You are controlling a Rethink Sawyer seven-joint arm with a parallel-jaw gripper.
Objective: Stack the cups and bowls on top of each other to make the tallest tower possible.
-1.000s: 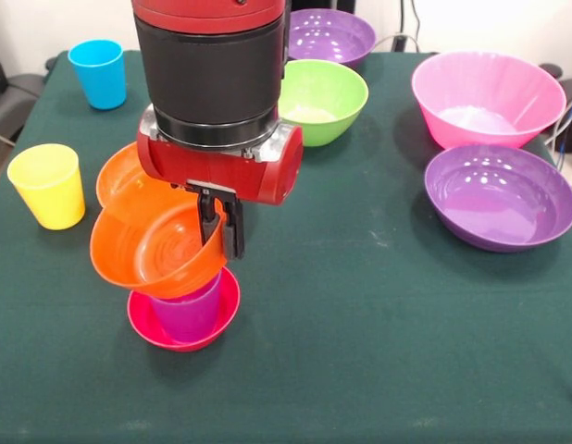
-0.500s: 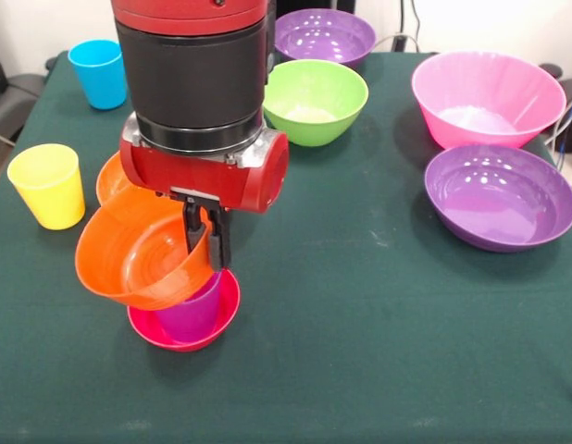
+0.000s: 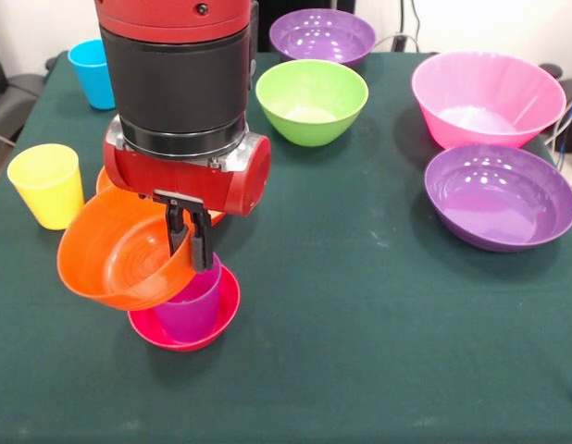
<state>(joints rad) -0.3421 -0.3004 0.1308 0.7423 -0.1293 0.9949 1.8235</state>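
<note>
**One orange bowl held tilted beside a two-piece tower**

One glossy wide orange plastic bowl (image 3: 119, 248) hangs from the red and black robot arm's gripper (image 3: 189, 242), whose black fingers pinch the bowl's right-hand rim. The bowl tilts with its opening facing up and toward the camera, and sits off to the left of the tower, overlapping it in this view.

The tower so far is a small glossy red plastic bowl (image 3: 186, 322) on the dark green tablecloth (image 3: 360, 305), with a glossy purple plastic tumbler (image 3: 191, 305) standing upright inside it.

To place the bowl well, it likely needs to shift right until its base centres over the tumbler's mouth, then level out before release. A tilted or off-centre release could tip the tumbler or let the bowl slide off.

Spare pieces stand well apart: a yellow tumbler (image 3: 47, 183), a blue tumbler (image 3: 90, 74), a lime green bowl (image 3: 312, 100), two purple bowls (image 3: 323, 35) (image 3: 501, 196) and a big pink bowl (image 3: 488, 97).
</note>
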